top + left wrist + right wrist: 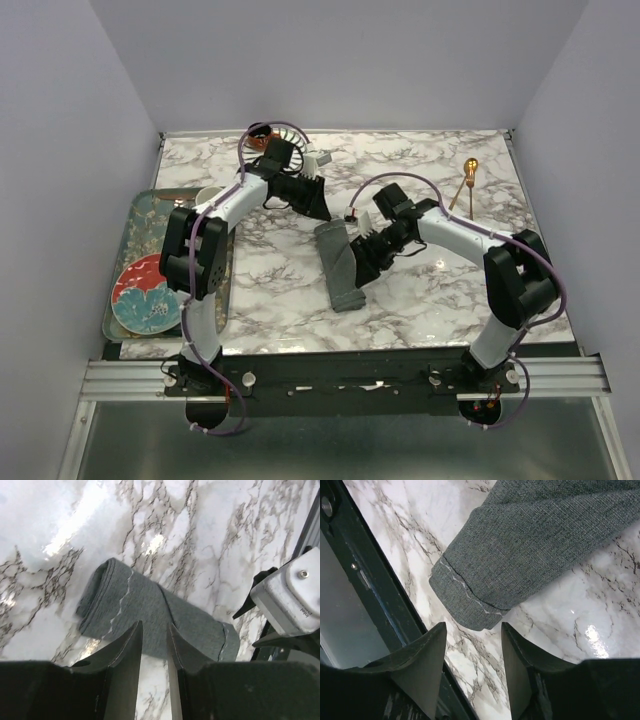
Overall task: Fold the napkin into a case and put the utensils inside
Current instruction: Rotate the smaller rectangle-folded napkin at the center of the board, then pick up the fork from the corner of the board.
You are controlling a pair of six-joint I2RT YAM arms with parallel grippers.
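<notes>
The napkin lies folded as a long narrow dark grey case (340,265) in the middle of the marble table, running from the centre toward the near edge. It also shows in the left wrist view (150,605) and in the right wrist view (530,545). My left gripper (322,208) (154,625) hovers over the case's far end, its jaws a narrow gap apart with nothing between them. My right gripper (362,268) (473,626) is open and empty beside the case's near end. The two gold-copper utensils (468,178) lie crossed at the far right, away from both grippers.
A patterned tray (125,250) at the left holds a red flowered plate (145,290) and a white cup (208,195). An orange cup (260,135) stands at the back behind the left arm. The right arm's wrist shows in the left wrist view (292,592).
</notes>
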